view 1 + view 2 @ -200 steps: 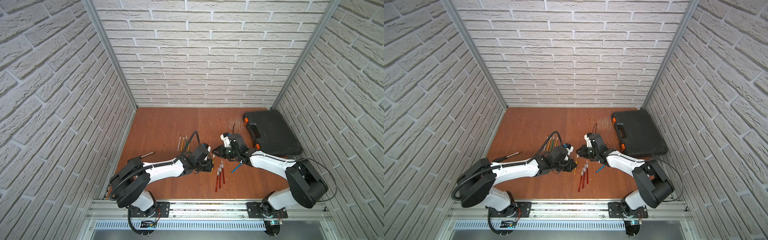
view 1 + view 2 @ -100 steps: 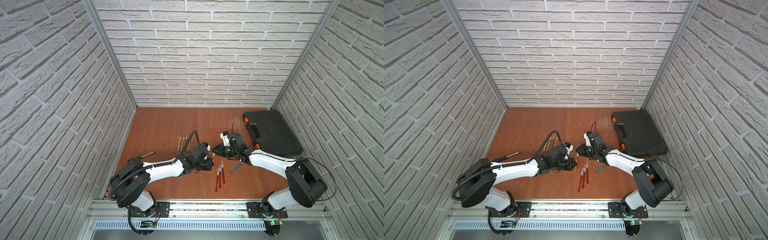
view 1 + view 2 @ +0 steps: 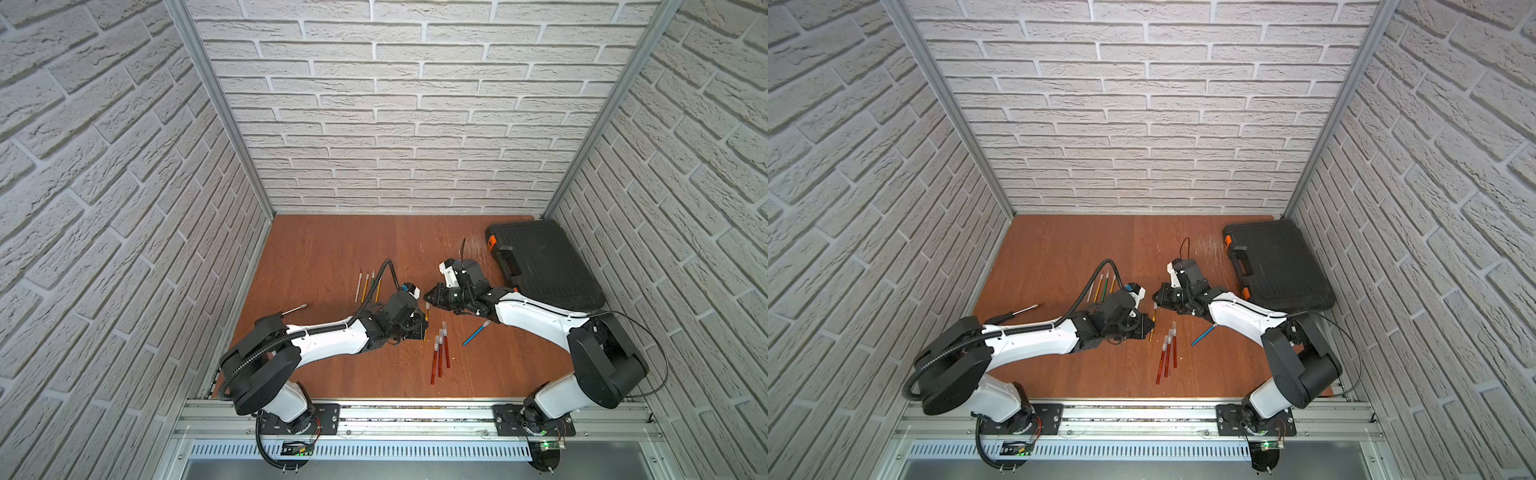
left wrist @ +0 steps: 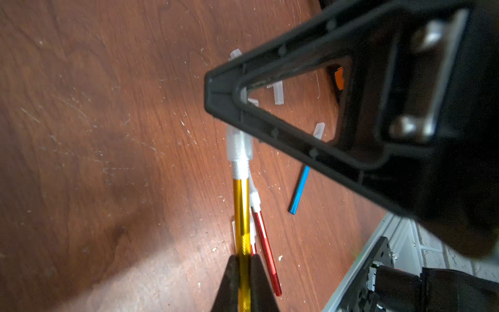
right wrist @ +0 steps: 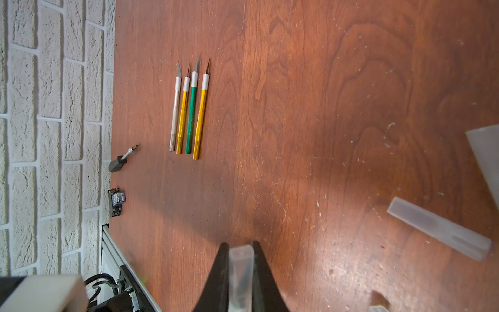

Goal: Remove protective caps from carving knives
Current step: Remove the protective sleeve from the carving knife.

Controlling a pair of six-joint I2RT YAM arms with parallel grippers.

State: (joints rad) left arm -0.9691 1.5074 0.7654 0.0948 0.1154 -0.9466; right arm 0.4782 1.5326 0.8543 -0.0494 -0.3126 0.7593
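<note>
Mid-table the two arms meet tip to tip. The left gripper (image 4: pixel 244 260) is clamped on the knurled part of the gold knife (image 4: pixel 241 205)'s handle. The right gripper (image 5: pixel 240 247) is pinched shut on the translucent cap (image 4: pixel 239 146), which sits over the blade end and part of the silver collar, so it's not off yet. Step in hand, I'd say: the pull-apart. To do it well, pull straight along the knife's axis, w/ the left arm holding steady and the right drawing away toward the far side. A sideways lean would prob. bind the sleeve on the collar. A dark shape, prob. the blade, shows inside the sleeve between the right jaws, so a hard squeeze could pinch plastic onto steel — a firm but light grip and a slow start seem best. Once free, the cap can go w/ the loose caps (image 5: pixel 437 232) lying nearby, and the knife beside the four bare knives (image 5: pixel 189 113) at far left. Three red knives (image 3: pixel 439 353) and a blue knife (image 3: pixel 476 334), near-centre on the table (image 3: pixel 332 257), look capped — approx. half the job left.
</note>
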